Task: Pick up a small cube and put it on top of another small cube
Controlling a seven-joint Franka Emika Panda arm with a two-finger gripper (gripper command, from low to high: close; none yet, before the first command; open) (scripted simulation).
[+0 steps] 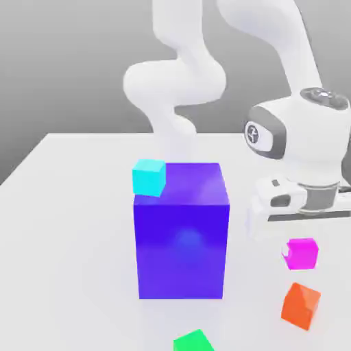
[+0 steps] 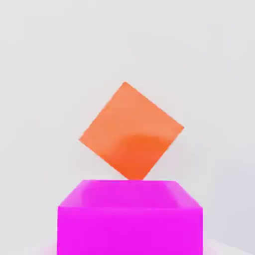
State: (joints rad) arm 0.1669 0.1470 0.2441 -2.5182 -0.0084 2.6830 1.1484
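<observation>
The small cube (image 1: 301,254) is bright magenta and sits directly under my white hand at the exterior view's right. My gripper (image 1: 300,240) is shut on it. In the hand view the small cube (image 2: 129,219) looms close to the camera. The other small cube (image 1: 300,306), orange-red and turned at an angle, lies on the white table just in front of and below the magenta one. Its top face (image 2: 132,130) appears as a diamond past the magenta cube in the hand view. The two cubes are apart.
A big blue-violet cube (image 1: 182,230) stands at the table's middle, left of my hand, with a small cyan cube (image 1: 149,177) at its upper left corner. A green cube (image 1: 192,341) lies at the front edge. The white table (image 1: 62,226) spreads to the left.
</observation>
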